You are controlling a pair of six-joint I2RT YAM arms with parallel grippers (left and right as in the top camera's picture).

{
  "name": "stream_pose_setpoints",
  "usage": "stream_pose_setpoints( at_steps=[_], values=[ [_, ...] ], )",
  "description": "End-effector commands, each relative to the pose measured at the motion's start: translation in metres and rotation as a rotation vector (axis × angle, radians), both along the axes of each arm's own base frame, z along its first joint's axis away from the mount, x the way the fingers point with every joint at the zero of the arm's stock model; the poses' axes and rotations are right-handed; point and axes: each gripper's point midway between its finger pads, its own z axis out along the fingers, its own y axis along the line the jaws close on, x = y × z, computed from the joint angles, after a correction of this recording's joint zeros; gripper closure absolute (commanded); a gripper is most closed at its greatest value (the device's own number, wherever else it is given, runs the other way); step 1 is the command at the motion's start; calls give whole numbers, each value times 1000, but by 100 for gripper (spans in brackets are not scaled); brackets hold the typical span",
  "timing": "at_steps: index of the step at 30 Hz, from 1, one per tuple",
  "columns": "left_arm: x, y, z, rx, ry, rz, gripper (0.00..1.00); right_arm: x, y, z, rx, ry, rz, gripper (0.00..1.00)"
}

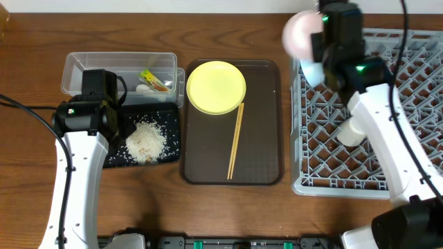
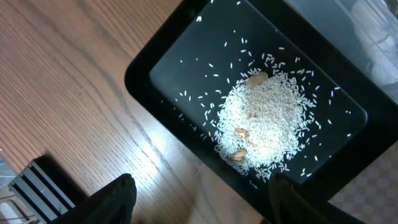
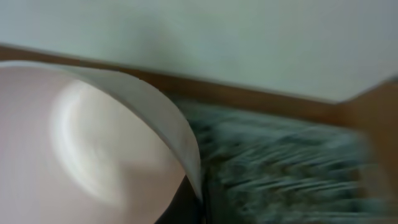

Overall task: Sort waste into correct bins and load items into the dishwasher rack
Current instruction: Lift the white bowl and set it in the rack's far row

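The wooden table [image 1: 228, 28] was brown, with a clear grain. Four things stood directly on it. At the left, a clear plastic tub [image 1: 73, 69] stood at the far side, and a black tray [image 1: 176, 131] lay just in front of it. A dark brown serving tray [image 1: 263, 138] lay in the middle, just beside both. The light-grey dishwasher rack [image 1: 332, 185] stood at the right, near the serving tray.
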Motion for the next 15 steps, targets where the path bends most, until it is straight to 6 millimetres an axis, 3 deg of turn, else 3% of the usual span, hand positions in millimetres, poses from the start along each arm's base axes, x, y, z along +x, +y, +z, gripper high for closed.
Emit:
stream_pose_setpoints(
  at_steps=[1, 8, 15],
  values=[
    [0, 4, 0, 13, 2, 20, 29, 3, -59, 13, -286, 19, -138, 99],
    [0, 4, 0, 13, 2, 20, 29, 16, -118, 13, -443, 33, -277, 99],
    [0, 4, 0, 12, 3, 20, 29, 18, -164, -10, -546, 87, -473, 99]
  ],
)
